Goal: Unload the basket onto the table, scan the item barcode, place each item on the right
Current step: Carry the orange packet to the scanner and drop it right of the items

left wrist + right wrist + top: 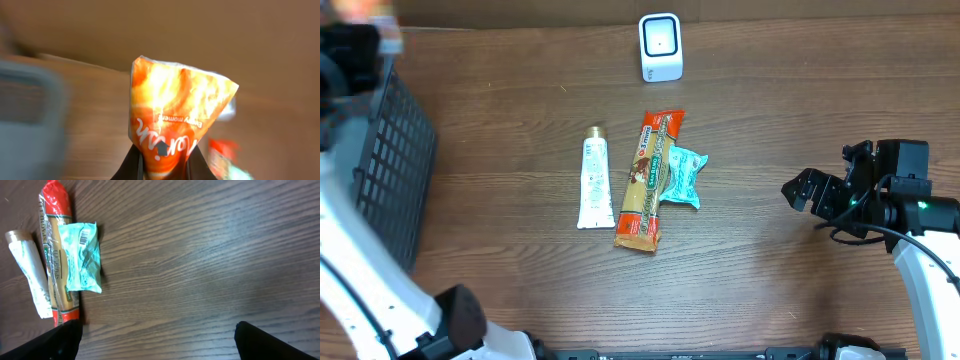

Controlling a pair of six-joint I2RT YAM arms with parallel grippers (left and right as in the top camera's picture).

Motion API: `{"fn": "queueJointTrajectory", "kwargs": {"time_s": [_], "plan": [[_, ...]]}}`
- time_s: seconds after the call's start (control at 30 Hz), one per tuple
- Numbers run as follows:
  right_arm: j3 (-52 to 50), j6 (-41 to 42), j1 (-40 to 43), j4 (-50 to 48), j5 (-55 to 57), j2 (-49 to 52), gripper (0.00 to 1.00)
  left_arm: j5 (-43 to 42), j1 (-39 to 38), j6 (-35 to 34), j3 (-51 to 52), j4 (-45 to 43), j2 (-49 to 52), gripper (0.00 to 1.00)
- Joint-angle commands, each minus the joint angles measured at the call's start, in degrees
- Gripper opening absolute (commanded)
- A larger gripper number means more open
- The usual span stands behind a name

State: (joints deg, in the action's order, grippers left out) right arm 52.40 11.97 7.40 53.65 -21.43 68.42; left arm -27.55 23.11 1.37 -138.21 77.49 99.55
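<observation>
My left gripper is shut on the lower end of an orange snack packet with white lettering, holding it up in the air. No barcode shows on the side facing the left wrist view, which is blurred. In the overhead view the left arm is a blur at the far top left, above the basket. The white scanner stands upright at the back of the table. At the right side of the table, my right gripper is open with only bare wood between its fingers.
A grey plastic basket stands at the left edge. Mid-table lie a white tube, a long red-and-tan packet and a teal packet with a barcode on it.
</observation>
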Motion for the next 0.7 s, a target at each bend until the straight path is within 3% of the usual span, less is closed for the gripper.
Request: {"fn": "queueJointTrajectory", "kwargs": {"time_s": [0.0,0.17,0.3,0.53,0.67], "plan": [[1.55,0.0,-0.04,-1.2,0.39,-0.04,1.0,2.89,-9.14,-3.67,5.84,0.46,6.67,0.04],[1.57,0.0,-0.04,-1.73,0.39,-0.04,1.0,5.53,-26.53,-8.07,17.03,-5.6,8.9,0.04],[1.55,-0.02,-0.04,-2.01,0.42,-0.04,1.0,5.66,-41.2,-16.44,30.51,-18.18,10.45,0.04],[1.55,0.0,-0.04,-2.43,0.39,-0.04,1.0,6.88,-56.83,-23.89,38.82,-31.87,15.39,0.04],[1.57,0.0,-0.04,-2.32,0.39,-0.04,1.0,16.04,-62.75,-28.02,38.82,-32.02,20.37,0.04]]}}
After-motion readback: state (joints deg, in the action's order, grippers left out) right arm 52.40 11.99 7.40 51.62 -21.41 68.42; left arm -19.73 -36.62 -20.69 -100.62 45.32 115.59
